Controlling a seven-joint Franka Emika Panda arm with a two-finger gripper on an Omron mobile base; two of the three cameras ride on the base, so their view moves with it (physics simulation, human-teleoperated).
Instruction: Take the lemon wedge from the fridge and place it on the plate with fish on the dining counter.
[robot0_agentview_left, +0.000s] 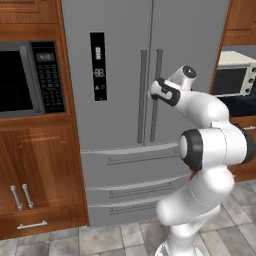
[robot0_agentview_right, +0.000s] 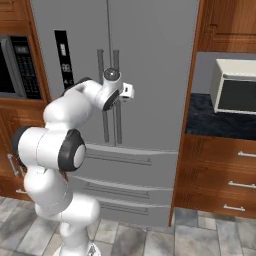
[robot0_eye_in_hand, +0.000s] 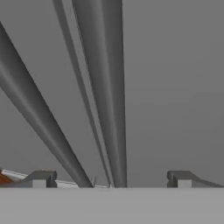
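A: Fridge (robot0_agentview_left: 120, 75) doors are both closed, tall grey steel, with a black display panel (robot0_agentview_left: 98, 66) on the left door and two vertical bar handles at the centre seam.

B: And the gripper (robot0_eye_in_hand: 111, 179)?

A: Its fingers are spread wide and hold nothing. The right door's handle (robot0_eye_in_hand: 105, 87) stands between the fingertips, close in front of the hand.

tall grey steel fridge (robot0_agentview_left: 125, 75), both doors shut
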